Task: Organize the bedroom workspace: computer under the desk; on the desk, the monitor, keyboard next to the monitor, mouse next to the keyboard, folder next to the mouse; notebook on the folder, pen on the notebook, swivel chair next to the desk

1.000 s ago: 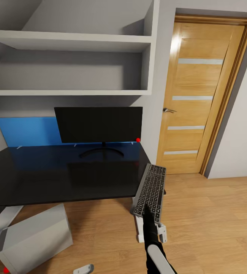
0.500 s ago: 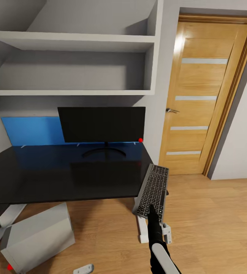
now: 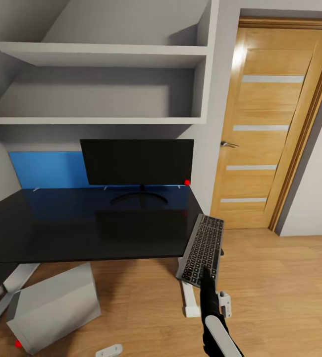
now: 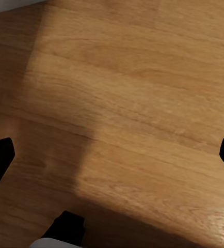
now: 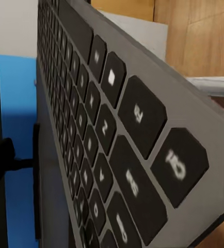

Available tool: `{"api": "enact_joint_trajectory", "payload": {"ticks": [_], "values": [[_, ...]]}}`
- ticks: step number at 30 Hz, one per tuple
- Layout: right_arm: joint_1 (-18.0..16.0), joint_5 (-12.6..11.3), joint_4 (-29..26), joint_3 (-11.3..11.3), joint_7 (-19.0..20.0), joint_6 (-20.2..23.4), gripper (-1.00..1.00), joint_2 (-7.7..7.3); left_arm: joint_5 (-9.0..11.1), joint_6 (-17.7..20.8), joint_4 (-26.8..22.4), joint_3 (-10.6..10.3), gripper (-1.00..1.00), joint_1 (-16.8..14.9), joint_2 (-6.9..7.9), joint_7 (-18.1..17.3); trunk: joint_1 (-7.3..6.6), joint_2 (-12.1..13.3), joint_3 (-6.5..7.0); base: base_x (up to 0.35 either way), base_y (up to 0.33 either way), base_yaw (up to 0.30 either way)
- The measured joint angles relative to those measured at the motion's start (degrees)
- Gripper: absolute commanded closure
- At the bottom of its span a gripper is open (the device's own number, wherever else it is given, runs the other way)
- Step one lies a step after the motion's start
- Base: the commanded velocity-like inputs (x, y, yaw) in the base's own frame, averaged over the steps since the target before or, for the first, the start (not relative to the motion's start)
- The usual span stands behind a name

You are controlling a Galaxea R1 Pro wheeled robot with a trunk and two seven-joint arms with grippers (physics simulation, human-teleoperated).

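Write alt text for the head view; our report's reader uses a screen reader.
The right pincer holds the keyboard at the desk's right edge. The monitor stands on the desk and the computer lies on the floor below, beside an oak door.

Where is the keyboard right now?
In the head view the keyboard is held up by the right gripper off the desk's right end, above the floor, with the door behind it.

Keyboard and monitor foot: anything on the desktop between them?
Head view: nothing; bare glossy black desk top separates the grey black-keyed keyboard from the black monitor's curved foot.
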Motion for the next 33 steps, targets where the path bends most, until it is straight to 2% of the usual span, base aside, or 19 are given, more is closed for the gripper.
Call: {"api": "enact_joint_trajectory", "payload": {"ticks": [7, 33], "values": [[-0.05, 0.00, -0.04, -1.66, 0.00, 0.00, -1.00, -0.28, 0.06, -0.74, 0.07, 0.00, -1.00, 0.00, 0.00, 0.00, 0.00, 0.00, 0.00, 0.000, 0.000, 0.069], [-0.13, 0.00, 0.01, -1.89, 0.00, -0.09, -1.00, -0.25, 0.07, -0.93, 0.09, 0.00, -1.00, 0.00, 0.00, 0.00, 0.00, 0.00, 0.00, 0.000, 0.000, 0.067]]}}
